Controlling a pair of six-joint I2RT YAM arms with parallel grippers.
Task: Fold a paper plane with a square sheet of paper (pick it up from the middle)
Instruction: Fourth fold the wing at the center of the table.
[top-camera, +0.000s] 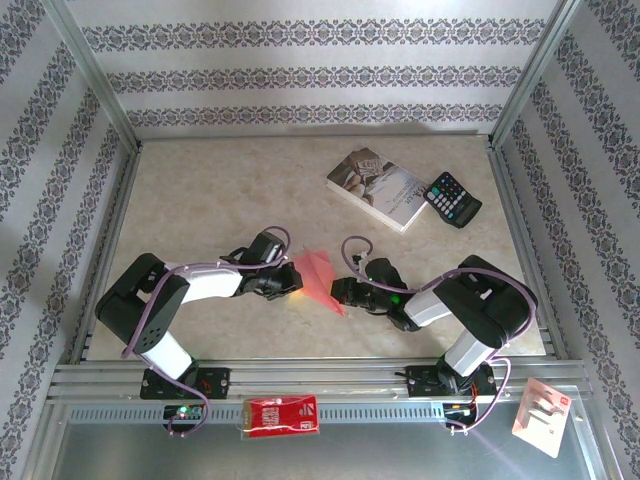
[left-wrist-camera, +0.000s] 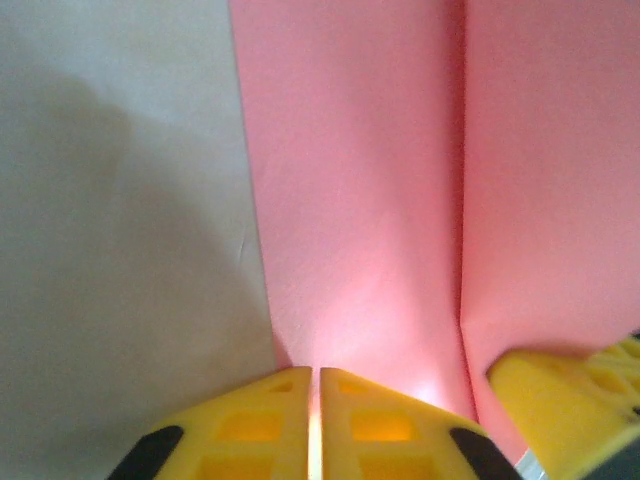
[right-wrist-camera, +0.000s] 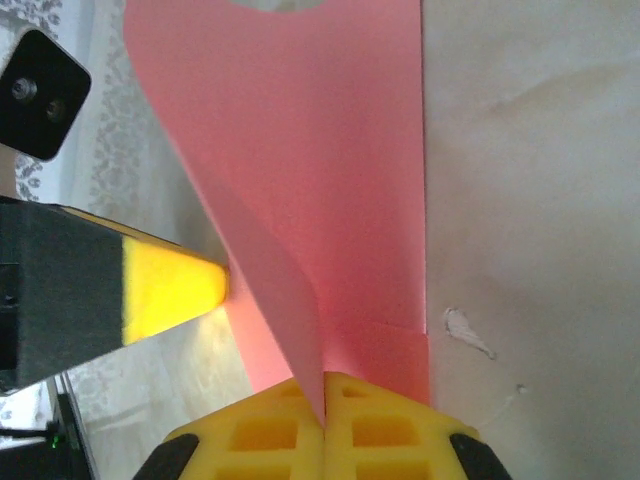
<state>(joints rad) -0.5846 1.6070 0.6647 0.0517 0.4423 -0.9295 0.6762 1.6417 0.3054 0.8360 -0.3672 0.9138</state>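
Resting between the left gripper (top-camera: 290, 280) and the right gripper (top-camera: 342, 292) on the near tabletop (top-camera: 200, 200), the square sheet of paper (top-camera: 318, 275) lies lengthwise back to front. Right jaws are clamped on one edge; left jaws show a thin slit, hold unconfirmed.

Left tool (top-camera: 297, 279) faces right tool (top-camera: 338, 291), both jaws pinched.

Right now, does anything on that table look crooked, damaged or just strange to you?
Nothing is spilled. The pink paper sheet is half-folded, one flap curling up, pinched between the left fingers and right fingers. A small pale mark mars the table beside it.
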